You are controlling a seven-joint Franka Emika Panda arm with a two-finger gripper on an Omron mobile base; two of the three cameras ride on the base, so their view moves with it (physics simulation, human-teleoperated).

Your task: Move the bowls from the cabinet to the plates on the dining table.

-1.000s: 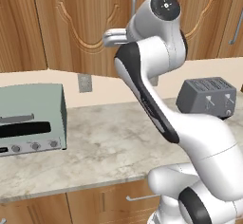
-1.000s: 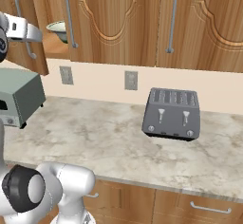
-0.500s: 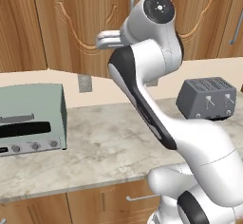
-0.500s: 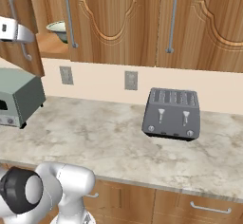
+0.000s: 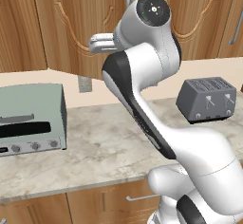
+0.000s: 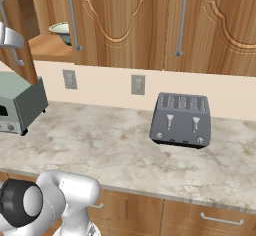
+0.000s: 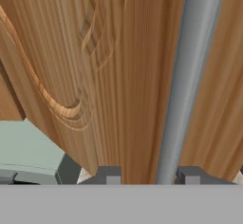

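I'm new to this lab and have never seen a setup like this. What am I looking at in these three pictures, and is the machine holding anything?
It is a rendered kitchen with a white robot arm on a base that drives. Two cameras ride behind the arm, one to each side, looking over a marble counter with a grey toaster and a pale green toaster oven. The third camera sits on the hand itself. There its claw has a finger on each side of the silver bar handle of a wooden cabinet door, with gaps showing, so it looks open rather than clamped. In the right base view that cabinet stands open, with a bowl on its shelf.
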